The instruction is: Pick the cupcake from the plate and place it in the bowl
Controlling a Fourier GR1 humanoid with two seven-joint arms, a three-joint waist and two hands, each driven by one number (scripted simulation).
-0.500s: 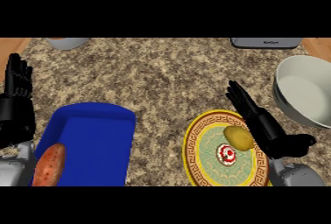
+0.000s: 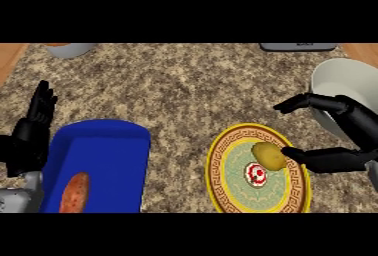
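head view: my right hand (image 2: 353, 124) open, fingers spread, one tip touching yellow-brown cupcake (image 2: 267, 154) on patterned plate (image 2: 219, 155), near white bowl (image 2: 341, 76). my left hand (image 2: 31, 131) resting open at left edge, fingers up.

- Desk (image 2: 184, 90): speckled stone top in brown, grey and black flecks; fills nearly the whole view and runs out of it at the lower edge.
- Wood strip, left (image 2: 10, 57): warm orange-brown, borders the desk at the far left corner.
- Wood strip, right (image 2: 362, 50): same colour, at the far right corner.
- Grey rounded vessel (image 2: 70, 49): at the desk's far edge, left; only partly in view.
- Dark grey flat item (image 2: 295, 46): at the far edge, right; cut off by the view.
- Light: even, from above; shadows soft and short.
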